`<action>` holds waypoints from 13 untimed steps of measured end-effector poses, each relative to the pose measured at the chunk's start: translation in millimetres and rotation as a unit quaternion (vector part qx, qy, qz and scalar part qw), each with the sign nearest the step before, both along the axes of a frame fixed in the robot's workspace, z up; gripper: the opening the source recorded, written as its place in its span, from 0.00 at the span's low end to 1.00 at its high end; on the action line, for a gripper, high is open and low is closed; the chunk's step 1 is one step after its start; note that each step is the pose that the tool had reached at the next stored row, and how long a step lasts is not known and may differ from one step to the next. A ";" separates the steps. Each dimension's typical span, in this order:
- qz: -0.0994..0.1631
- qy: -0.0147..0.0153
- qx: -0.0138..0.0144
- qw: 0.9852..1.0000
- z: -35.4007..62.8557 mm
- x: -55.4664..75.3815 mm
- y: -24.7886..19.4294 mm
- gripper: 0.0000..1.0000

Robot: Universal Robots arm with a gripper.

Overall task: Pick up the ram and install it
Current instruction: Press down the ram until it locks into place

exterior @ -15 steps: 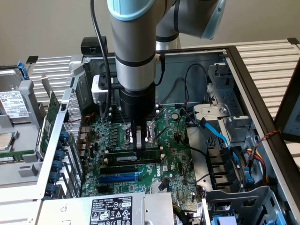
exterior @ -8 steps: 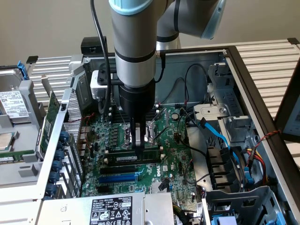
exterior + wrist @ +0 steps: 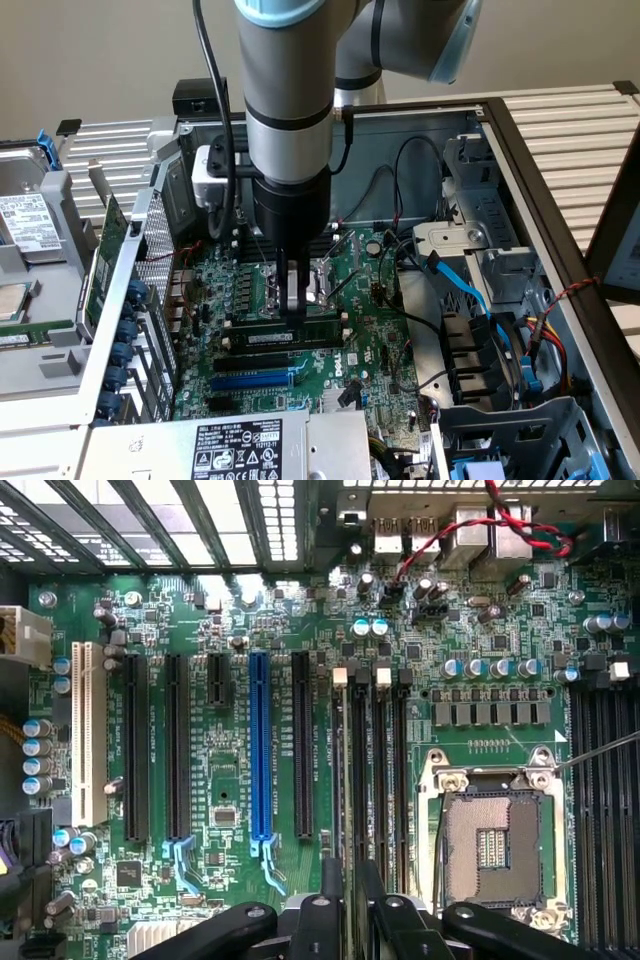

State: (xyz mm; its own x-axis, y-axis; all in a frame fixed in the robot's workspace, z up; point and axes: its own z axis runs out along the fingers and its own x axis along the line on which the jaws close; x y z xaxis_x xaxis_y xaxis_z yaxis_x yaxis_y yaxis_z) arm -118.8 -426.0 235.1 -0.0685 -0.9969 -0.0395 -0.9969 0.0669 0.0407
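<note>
The ram (image 3: 262,324) is a thin green stick standing on edge, in line with the long black memory slots (image 3: 378,770) beside the CPU socket (image 3: 490,840) on the motherboard (image 3: 375,340). In the wrist view the ram (image 3: 346,780) appears edge-on as a narrow green line over a slot. My gripper (image 3: 294,305) reaches straight down into the open computer case and is shut on the ram's middle. Its black fingers (image 3: 325,920) sit on either side of the stick. Whether the ram is pressed fully into the slot cannot be told.
A blue expansion slot (image 3: 260,750) and black slots lie beside the memory slots. A green card with a metal bracket (image 3: 110,260) leans at the exterior view's left. Blue and black cables (image 3: 460,285) and drive bays crowd the exterior view's right. A power supply (image 3: 235,445) borders the front.
</note>
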 end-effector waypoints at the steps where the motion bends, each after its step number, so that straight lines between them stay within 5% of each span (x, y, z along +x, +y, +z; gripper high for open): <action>1: 0.000 0.001 0.000 1.000 0.3 0.0 0.0 0.20; 6: 0.000 0.005 0.000 1.000 3.9 0.0 0.0 0.20; 13: 0.000 0.006 0.000 1.000 7.1 -2.8 0.0 0.18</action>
State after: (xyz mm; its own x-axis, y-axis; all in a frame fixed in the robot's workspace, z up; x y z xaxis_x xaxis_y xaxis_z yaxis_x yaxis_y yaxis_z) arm -121.5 -426.0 242.2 -0.0693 -0.9968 -0.0387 -0.9964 0.0673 0.0518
